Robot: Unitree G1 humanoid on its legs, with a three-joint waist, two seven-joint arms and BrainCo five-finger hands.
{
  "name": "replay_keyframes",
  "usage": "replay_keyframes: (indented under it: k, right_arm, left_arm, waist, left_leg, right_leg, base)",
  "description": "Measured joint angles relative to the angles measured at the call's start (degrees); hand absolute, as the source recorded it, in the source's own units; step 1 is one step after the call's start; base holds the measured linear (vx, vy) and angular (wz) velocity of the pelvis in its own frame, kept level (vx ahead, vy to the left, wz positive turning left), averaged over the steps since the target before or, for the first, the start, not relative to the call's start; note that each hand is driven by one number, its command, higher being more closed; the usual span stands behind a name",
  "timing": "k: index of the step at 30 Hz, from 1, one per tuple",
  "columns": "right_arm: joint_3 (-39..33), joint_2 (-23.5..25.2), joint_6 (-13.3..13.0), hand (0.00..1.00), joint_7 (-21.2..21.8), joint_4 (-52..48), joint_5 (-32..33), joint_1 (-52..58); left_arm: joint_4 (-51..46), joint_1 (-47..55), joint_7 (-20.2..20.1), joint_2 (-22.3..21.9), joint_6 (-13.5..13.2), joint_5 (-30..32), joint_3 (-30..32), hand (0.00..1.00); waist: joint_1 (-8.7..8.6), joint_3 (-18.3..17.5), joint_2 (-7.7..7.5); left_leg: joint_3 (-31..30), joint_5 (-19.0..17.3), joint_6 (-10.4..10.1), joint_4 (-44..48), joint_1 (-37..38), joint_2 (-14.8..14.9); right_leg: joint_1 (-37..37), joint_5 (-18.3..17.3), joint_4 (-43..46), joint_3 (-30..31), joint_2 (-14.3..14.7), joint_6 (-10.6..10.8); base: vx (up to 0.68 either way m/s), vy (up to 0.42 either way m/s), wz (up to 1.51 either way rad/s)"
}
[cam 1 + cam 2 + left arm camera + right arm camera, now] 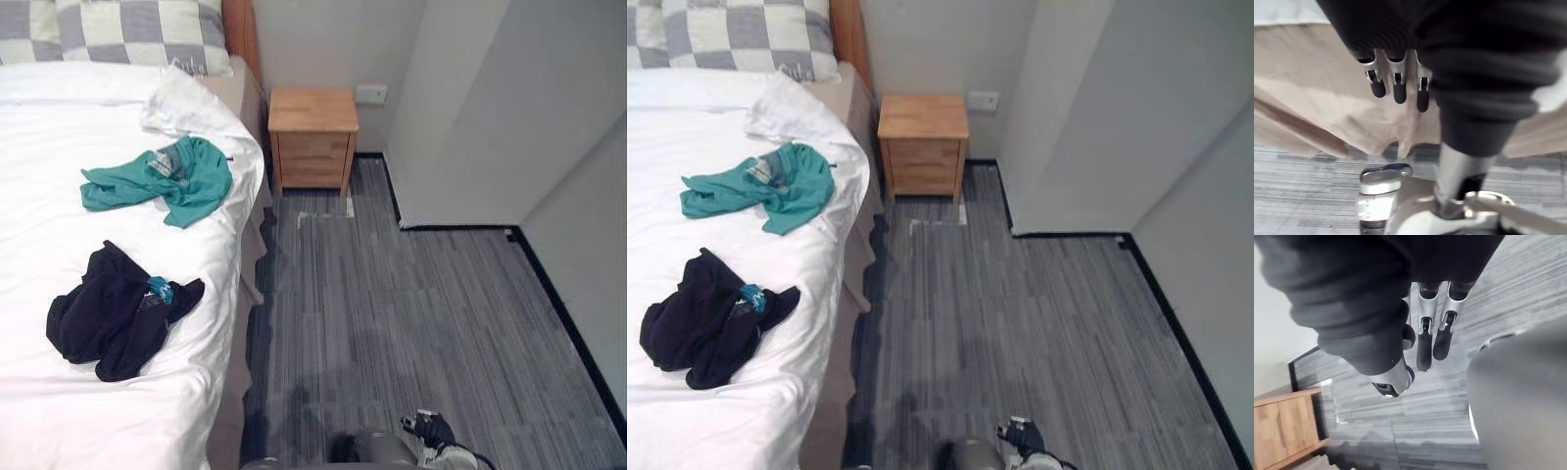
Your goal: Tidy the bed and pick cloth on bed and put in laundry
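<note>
Both hands are hanging low and holding nothing. The left hand point(1399, 88) is dangling with relaxed fingers just beside the beige bed skirt point(1312, 98), and the right hand point(1423, 345) is hanging equally slack over the grey floor point(1400, 431), so the left is sitting nearer the work. The black cloth point(118, 313) is lying at lower left on the bed point(98, 421), its length running across the frame. The teal cloth point(167, 176) is lying farther up, near the bed's edge.

Bed point(59, 411) left; nearer cloth point(113, 313), farther cloth point(186, 181) on it; pillow point(127, 34) behind; nightstand point(313, 137) right of bed.
</note>
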Motion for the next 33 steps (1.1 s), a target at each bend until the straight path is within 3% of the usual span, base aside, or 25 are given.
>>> replay_keyframes:
  k: [1,2,3,6,11,16,22,27,31,32,33]
  right_arm:
    - [0.1,0.0,1.3,0.0,0.1,0.2,-0.1,-0.4]
    - [0.1,-0.2,2.3,0.0,0.1,1.3,-0.1,-1.4]
    - [0.2,-1.0,3.1,0.0,0.1,2.4,-0.2,-2.1]
    - [-0.9,-2.2,5.3,0.0,0.4,3.7,0.1,-1.5]
    - [-2.1,-2.9,5.8,0.0,0.9,3.8,-0.1,0.9]
    - [-1.9,-2.4,5.7,0.0,2.4,3.8,-0.7,1.2]
    - [-1.7,-2.3,5.5,0.0,2.2,4.1,-2.2,1.0]
    - [-1.3,-2.3,6.0,0.0,-1.3,4.5,-1.6,-1.2]
    - [-2.8,-2.7,6.6,0.0,-3.5,5.2,-1.7,-1.6]
    - [-6.5,-4.4,5.8,0.0,-1.7,6.0,-1.6,-3.1]
    - [-6.5,-4.4,5.8,0.0,-1.7,6.0,-1.6,-3.1]
  left_arm:
    - [-0.5,0.0,0.1,0.7,-0.7,-0.1,-0.2,0.0]
    - [-0.6,-1.4,-0.1,1.8,-0.8,0.0,-1.7,0.0]
    - [0.1,-2.1,0.0,1.5,-0.6,0.5,-3.7,0.0]
    - [1.2,-2.5,0.1,1.1,-0.6,0.4,-3.6,0.0]
    - [1.9,-2.7,0.2,1.5,-0.6,0.5,-3.6,0.0]
    - [2.0,-2.8,1.5,2.4,-0.6,0.6,-3.6,0.0]
    - [1.6,-5.1,2.6,1.8,-1.8,0.5,-2.5,0.0]
    - [-0.1,-11.6,2.3,-0.3,-5.1,0.4,0.2,0.0]
    - [-0.2,-12.6,2.0,-0.5,-5.3,-0.2,3.2,0.0]
    - [-1.5,-13.5,-0.1,0.6,-5.6,-1.2,8.0,0.0]
    - [-1.5,-13.5,-0.1,0.6,-5.6,-1.2,8.0,0.0]
  waist:
    - [0.42,-0.6,-1.13]
    - [0.58,-1.2,-1.05]
    - [0.72,-2.0,0.43]
    - [-0.51,-2.5,1.59]
    - [-1.03,-2.9,1.27]
    - [-1.13,-3.5,-0.21]
    - [-1.02,-3.7,-0.5]
    - [-1.41,-3.7,-0.52]
    - [-1.96,-3.7,-0.5]
    - [-3.48,-1.1,-1.37]
    - [-3.48,-1.1,-1.37]
  left_leg:
    - [0.7,0.0,-0.6,0.0,0.2,-0.6]
    - [1.2,0.0,-1.6,-0.2,-0.2,0.2]
    - [1.1,0.7,-2.3,-0.7,-1.2,1.8]
    - [1.2,1.1,-3.7,-1.3,-1.8,3.3]
    - [0.4,1.9,-5.0,-1.7,-1.8,4.3]
    - [-0.5,2.9,-4.7,-2.7,-2.9,3.4]
    - [-2.1,4.2,-4.3,-4.4,-3.0,2.4]
    - [-2.7,4.3,-4.3,-4.6,-2.7,2.1]
    - [-3.8,4.3,-4.3,-4.5,-1.9,1.5]
    - [-5.5,2.8,-1.8,-3.8,-1.7,-1.6]
    - [-5.5,2.8,-1.8,-3.8,-1.7,-1.6]
  right_leg:
    - [3.1,2.6,-7.2,1.0,-3.1,2.3]
    - [6.3,3.5,-16.6,2.8,-1.2,3.1]
    - [8.5,9.1,-25.3,4.1,2.0,2.2]
    - [9.8,13.3,-31.9,5.7,4.4,0.8]
    - [9.7,14.0,-32.3,5.0,5.3,0.1]
    - [8.4,13.1,-32.4,3.5,4.2,1.1]
    - [8.3,13.7,-32.4,1.6,3.3,0.8]
    - [8.5,15.6,-32.4,0.1,3.3,1.0]
    - [8.7,16.2,-32.4,0.1,3.0,1.9]
    - [9.6,16.8,-32.4,-2.7,-0.7,2.7]
    - [9.6,16.8,-32.4,-2.7,-0.7,2.7]
  base:
    - [-0.03,-0.222,-0.71]
    - [-0.07,-0.288,-1.06]
    - [-0.05,-0.292,-1.01]
    - [-0.02,-0.19,-0.52]
    - [-0.07,-0.099,0.02]
    - [-0.08,-0.009,0.08]
    - [0.02,0.012,0.17]
    - [0.05,0.024,-0.03]
    - [0.03,0.03,-0.13]
    - [0.0,0.008,-0.05]
    - [0.0,0.0,0.0]
